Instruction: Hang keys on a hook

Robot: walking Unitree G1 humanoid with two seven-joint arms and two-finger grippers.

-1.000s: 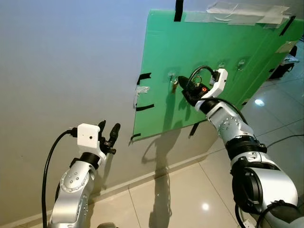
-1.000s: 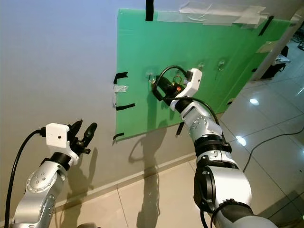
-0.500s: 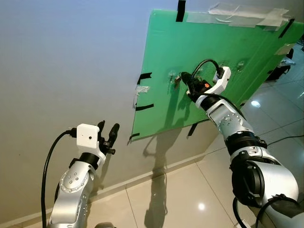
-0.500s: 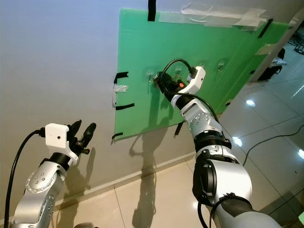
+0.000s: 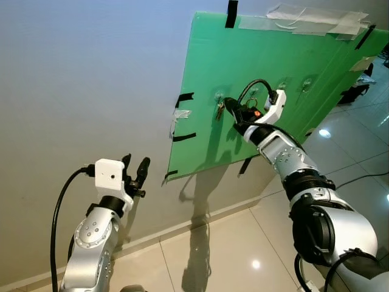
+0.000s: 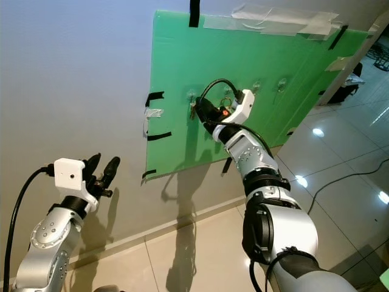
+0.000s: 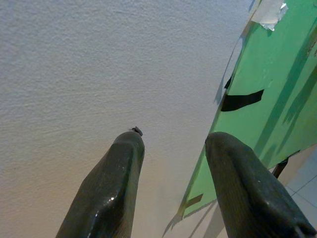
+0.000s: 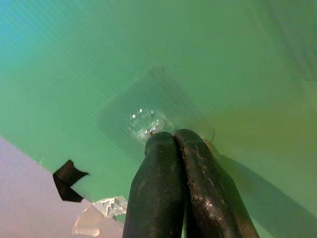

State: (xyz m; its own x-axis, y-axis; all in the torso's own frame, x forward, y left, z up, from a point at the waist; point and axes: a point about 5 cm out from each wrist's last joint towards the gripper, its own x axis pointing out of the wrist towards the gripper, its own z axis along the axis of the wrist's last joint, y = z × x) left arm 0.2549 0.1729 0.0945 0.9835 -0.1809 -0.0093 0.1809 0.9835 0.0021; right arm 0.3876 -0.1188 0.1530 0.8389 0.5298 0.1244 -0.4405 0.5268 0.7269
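Four clear hooks (image 5: pixel 219 95) dot one green board (image 5: pixel 267 67); right gripper (image 5: pixel 227 103) fingers pinch keys (image 5: pixel 220 109), left gripper (image 5: pixel 135 170) fingers spread

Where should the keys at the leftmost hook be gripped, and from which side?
Grip the keys by the ring end, coming straight at the green board from the front. They dangle flat against it below the clear hook, where the right gripper, fingers shut, already sits.

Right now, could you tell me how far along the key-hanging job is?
Done: the right gripper has brought the keys up to the leftmost clear hook on the green board. In hand: its fingers are shut, with the keys dangling by that hook. Left: whether the ring is over the hook cannot be told; release and withdrawal remain. The left gripper is idle.
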